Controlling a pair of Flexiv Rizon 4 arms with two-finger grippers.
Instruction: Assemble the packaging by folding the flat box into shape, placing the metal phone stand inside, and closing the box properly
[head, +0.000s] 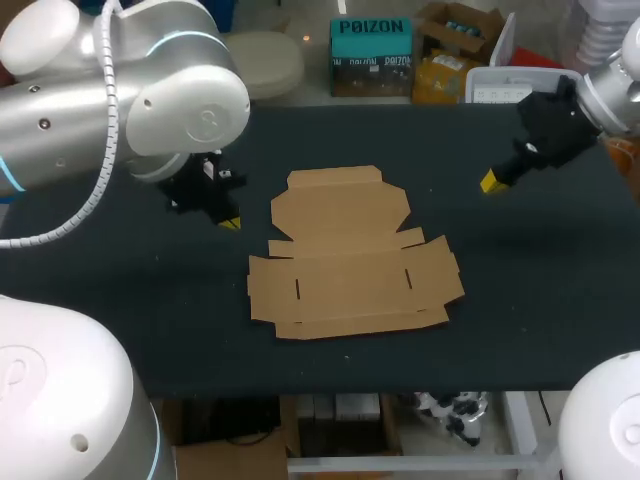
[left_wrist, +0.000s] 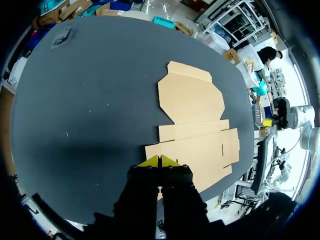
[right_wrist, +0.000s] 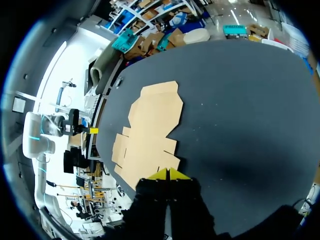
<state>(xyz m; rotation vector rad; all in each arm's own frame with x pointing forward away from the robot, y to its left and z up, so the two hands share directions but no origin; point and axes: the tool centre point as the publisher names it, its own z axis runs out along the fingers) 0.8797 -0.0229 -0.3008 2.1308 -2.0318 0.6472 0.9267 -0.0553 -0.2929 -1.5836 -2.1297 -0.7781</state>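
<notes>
Step one, the folding, is where you stand, as I judge it, and none of it is done. On the dark table (head: 540, 300) the flat box (head: 350, 260) lies fully spread near the middle. Every panel and flap is down against the surface, with the narrower lid panel toward the far side and the wider base panel, cut by two short slits, toward the near side. Your left gripper (head: 228, 222) hangs just beside the cardboard's left edge, level with the lid panel and not touching it. In its wrist view the yellow tips are pressed together with nothing between them. Your right gripper (head: 492, 182) is well apart from the cardboard, off toward the far right of the table, and its tips also meet on nothing. I cannot pick out the metal phone stand for certain. A small grey thing (left_wrist: 61, 36) lies near a far corner of the table in the left wrist view, well apart from the cardboard, and may be it. For the next move you will probably want one arm pinning the base panel while the other works a tip under a side flap to raise it. A flap lying flush gives closed fingers little to catch. As for writing, the cardboard is plain brown and I can make out no print or label on it.
</notes>
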